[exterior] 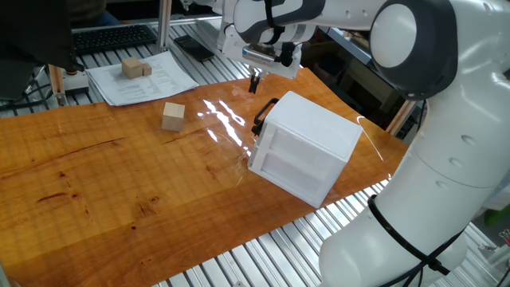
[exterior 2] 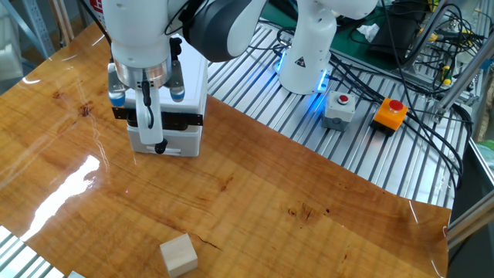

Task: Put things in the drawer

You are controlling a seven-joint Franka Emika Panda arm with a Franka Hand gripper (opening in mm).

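Note:
The white cabinet [exterior: 311, 147] stands on the wooden table, and its drawer [exterior: 267, 135], with a curved black handle [exterior: 263, 116], looks closed. My gripper [exterior: 253, 84] hangs well above the table just in front of the handle, apart from it, with its fingers together and nothing between them. In the other fixed view the gripper [exterior 2: 159, 144] overlaps the drawer front [exterior 2: 166, 141] and the handle [exterior 2: 185, 119]. One pale wooden cube [exterior: 173, 116] lies on the table away from the cabinet; it also shows in the other fixed view [exterior 2: 178, 254]. Two more cubes [exterior: 135, 68] sit on a paper sheet.
A paper sheet [exterior: 155, 80] lies at the table's far edge, with a keyboard [exterior: 115, 36] behind it. The robot's base [exterior 2: 309, 54] stands on the slatted metal bench, beside a grey button box [exterior 2: 340, 110] and an orange one [exterior 2: 390, 113].

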